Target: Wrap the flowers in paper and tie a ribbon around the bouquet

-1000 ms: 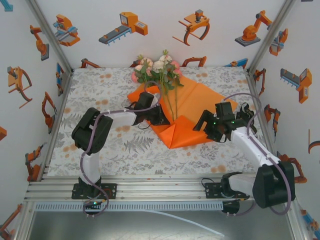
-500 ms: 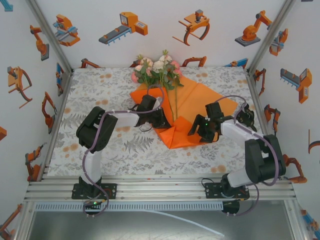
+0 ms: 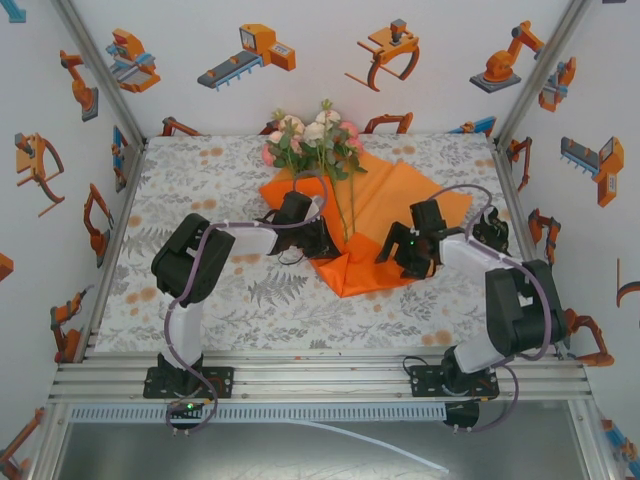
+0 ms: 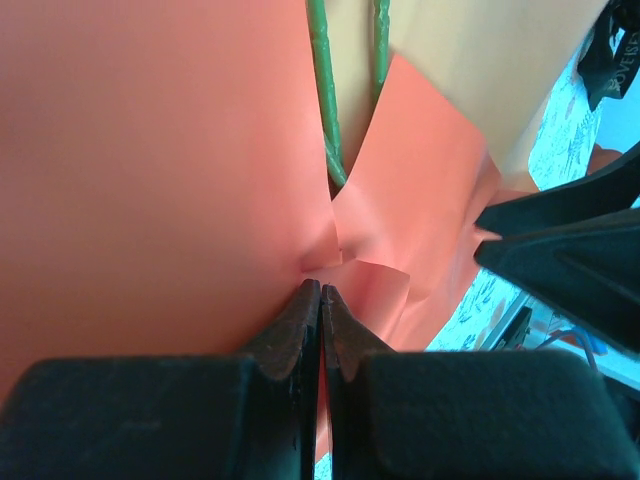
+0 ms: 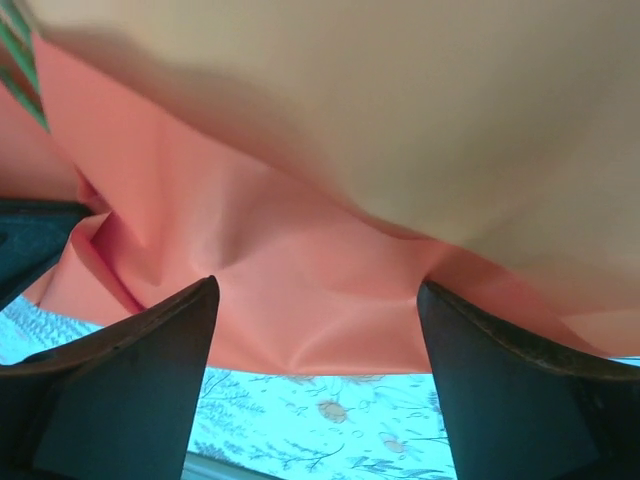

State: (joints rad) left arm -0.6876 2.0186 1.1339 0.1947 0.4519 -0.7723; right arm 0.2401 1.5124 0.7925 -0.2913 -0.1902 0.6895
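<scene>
On the table (image 3: 200,180), nearest you, the folded corner of the paper (image 3: 395,200) points back toward the arm bases. The orange sheet lies slantwise across the middle of the printed cover. Your left tool (image 3: 322,240) sits at the left side of that corner. In the left wrist view its fingers (image 4: 290,335) are pressed together with a sliver of orange caught between them. It is pinching the paper (image 4: 150,150) right where the sheet puckers into small creases.

Your right tool (image 3: 390,252) sits on the other side of the corner, close to the left one. From the left wrist you see its black fingers (image 4: 560,250) just right of the fold. In the right wrist view that tool (image 5: 318,290) is spread wide. The raised flap of paper (image 5: 300,250) hangs between and ahead of its two fingers, and you cannot tell whether either finger touches it. The table (image 5: 330,410) shows beneath the flap.

Beyond the pinch, the thin green stems (image 4: 325,110) of the flowers (image 3: 312,140) run away from you, lying on the paper along its central fold. At the far side, the pink, white and cream heads and their leaves lie past the paper's far edge, resting on the table.
</scene>
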